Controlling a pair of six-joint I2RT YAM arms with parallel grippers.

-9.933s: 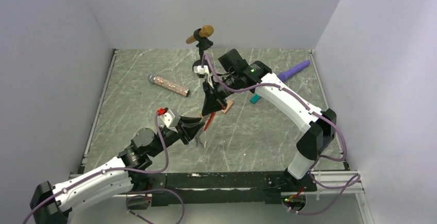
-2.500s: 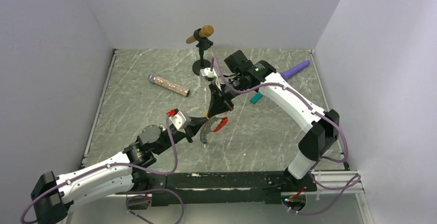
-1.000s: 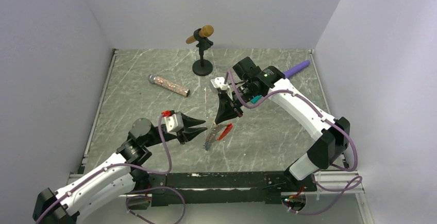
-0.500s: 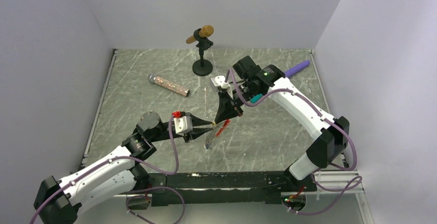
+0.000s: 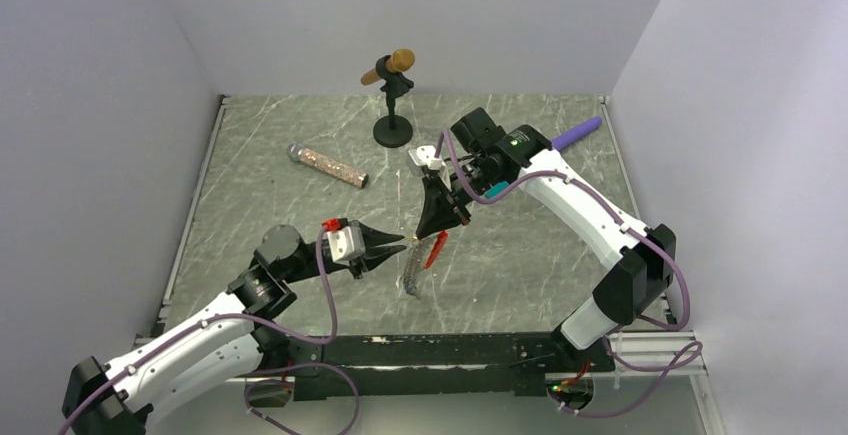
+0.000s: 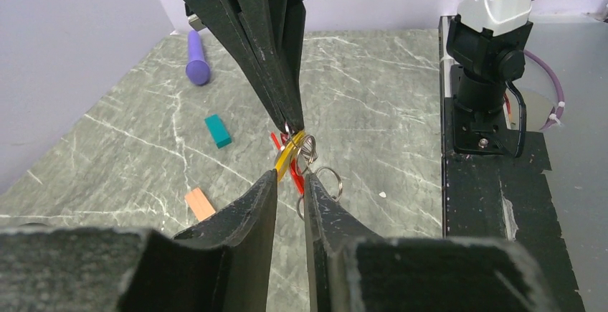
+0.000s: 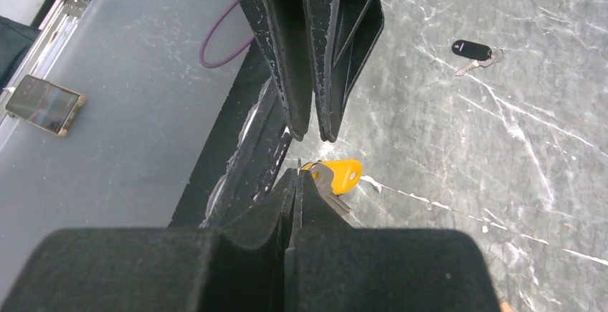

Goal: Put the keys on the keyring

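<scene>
Lab test cell w/ plain walls (image 5: 420, 15) at 9, 12 & 3 o'clock; my mount rail (image 5: 450, 350) at 6.

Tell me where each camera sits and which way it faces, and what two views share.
Top external: high and behind, looking down on the table; left arm and right arm show, the left gripper and right gripper meeting mid-table.
Left wrist: on the left arm, facing across toward the right arm's base; its own fingers at the bottom.
Right wrist: on the right arm, facing down toward the near edge; its own fingers at the bottom.
Shared: both wrist views show the yellow key.
</scene>
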